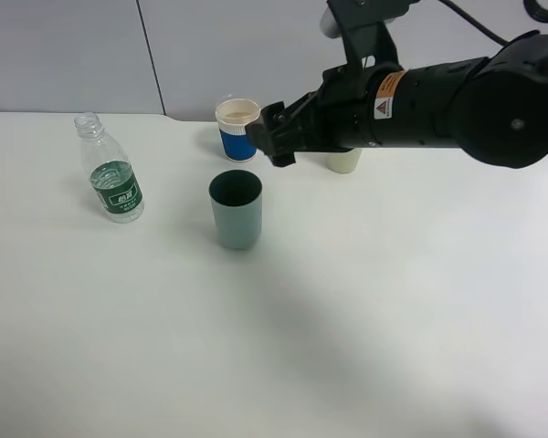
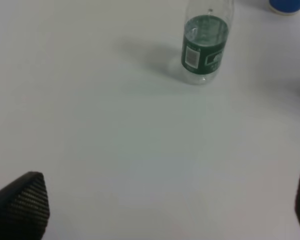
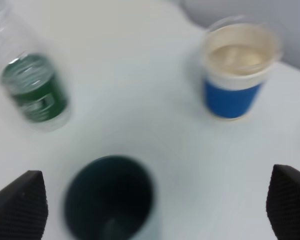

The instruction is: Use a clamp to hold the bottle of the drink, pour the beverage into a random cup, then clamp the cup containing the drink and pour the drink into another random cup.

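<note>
The capless bottle (image 1: pixel 110 170) with a green label stands upright at the left; it also shows in the left wrist view as the bottle (image 2: pixel 205 47) and in the right wrist view as the bottle (image 3: pixel 34 90). The teal cup (image 1: pixel 236 210) stands upright mid-table, with a dark inside (image 3: pixel 110 205). Behind it stands the white cup with a blue sleeve (image 1: pixel 237 130), seen closer as the white cup (image 3: pixel 237 70). My right gripper (image 1: pixel 270 143) hovers open and empty over the space between both cups, right gripper (image 3: pixel 154 207). My left gripper (image 2: pixel 162 210) is open and empty over bare table, well short of the bottle. I cannot make out whether there is any beverage in the white cup.
A pale cup (image 1: pixel 344 161) stands at the back, mostly hidden behind the right arm (image 1: pixel 438 96). A grey wall runs along the table's far edge. White tabletop (image 1: pixel 365 310) spreads across the front and right.
</note>
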